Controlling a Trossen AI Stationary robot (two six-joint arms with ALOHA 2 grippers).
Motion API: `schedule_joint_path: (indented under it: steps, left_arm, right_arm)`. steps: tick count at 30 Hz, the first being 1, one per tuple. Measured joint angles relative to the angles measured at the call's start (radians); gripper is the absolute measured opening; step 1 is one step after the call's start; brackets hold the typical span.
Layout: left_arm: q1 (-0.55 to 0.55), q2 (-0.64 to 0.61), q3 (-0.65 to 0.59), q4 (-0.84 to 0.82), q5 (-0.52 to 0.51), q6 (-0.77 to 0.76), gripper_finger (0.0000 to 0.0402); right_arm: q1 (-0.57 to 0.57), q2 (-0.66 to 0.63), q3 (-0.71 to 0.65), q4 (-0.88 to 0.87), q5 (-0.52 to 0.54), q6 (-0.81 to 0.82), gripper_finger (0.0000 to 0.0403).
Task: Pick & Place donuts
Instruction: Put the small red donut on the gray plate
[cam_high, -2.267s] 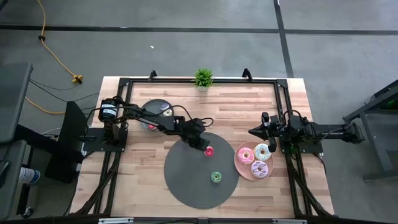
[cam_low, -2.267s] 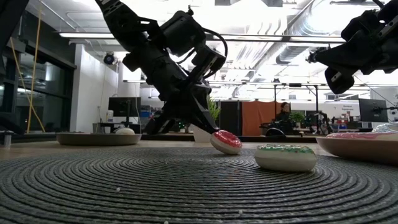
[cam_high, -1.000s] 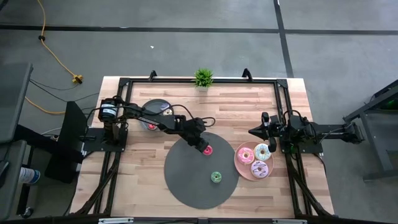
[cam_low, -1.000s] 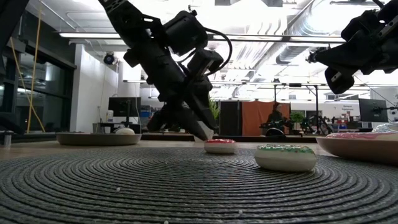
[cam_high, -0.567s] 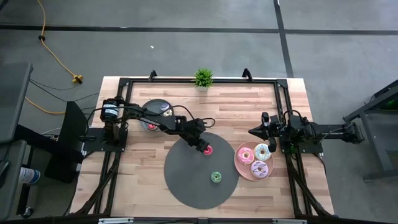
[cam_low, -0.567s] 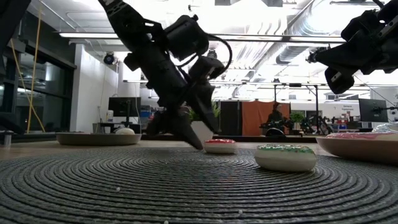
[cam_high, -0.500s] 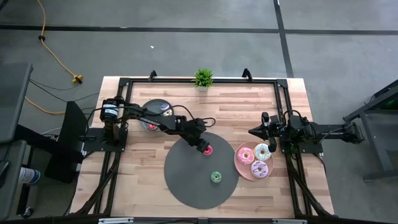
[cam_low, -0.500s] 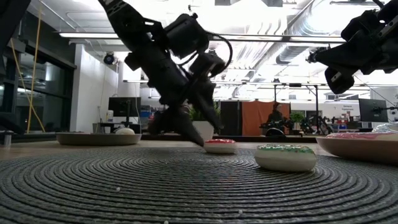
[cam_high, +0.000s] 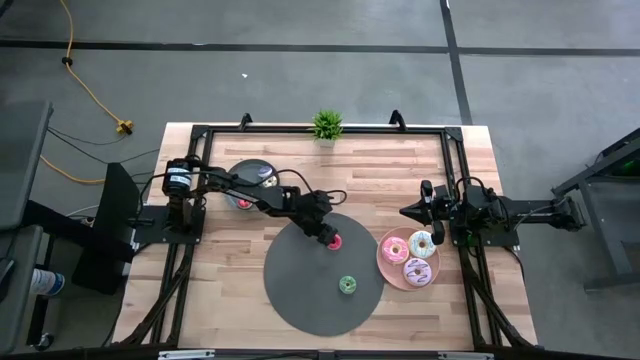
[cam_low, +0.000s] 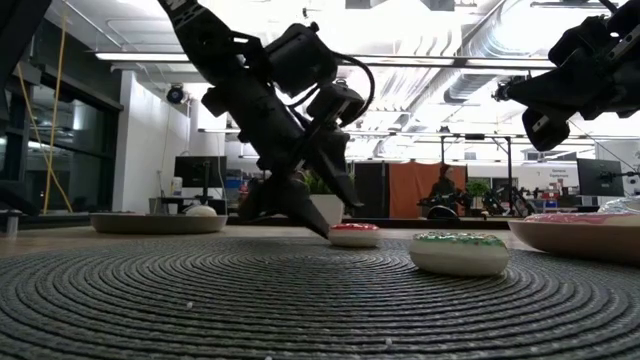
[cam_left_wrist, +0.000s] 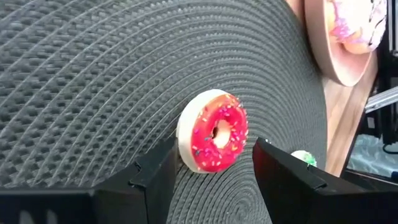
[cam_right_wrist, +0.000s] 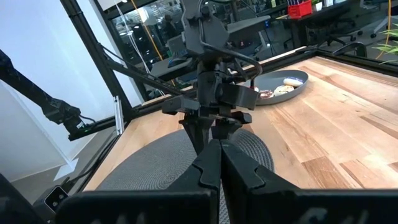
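Red donut (cam_left_wrist: 214, 132) released flat; left gripper (cam_left_wrist: 211, 163) jaws apart.

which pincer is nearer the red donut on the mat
Left. The left pincer sits open right over the red donut; the right pincer waits shut beyond the pink plate.

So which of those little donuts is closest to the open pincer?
The red-frosted donut on the grey woven mat: the left pincer sits right beside it, while the green donut lies farther off.
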Motion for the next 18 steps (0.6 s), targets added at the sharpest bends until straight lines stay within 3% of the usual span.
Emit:
schedule_joint_path:
  steps: [8, 14, 18]
  left_arm:
    - [-0.002, 0.044, 0.001, 0.079, 0.073, -0.049, 0.0200]
    - [-0.007, 0.047, 0.001, 0.082, 0.074, -0.049, 0.0198]
    - [-0.007, 0.047, 0.001, 0.077, 0.074, -0.049, 0.0173]
  right_arm:
    - [0.000, 0.000, 0.000, 0.000, 0.000, 0.000, 0.0000]
    - [0.000, 0.000, 0.000, 0.000, 0.000, 0.000, 0.0000]
    - [0.000, 0.000, 0.000, 0.000, 0.000, 0.000, 0.0000]
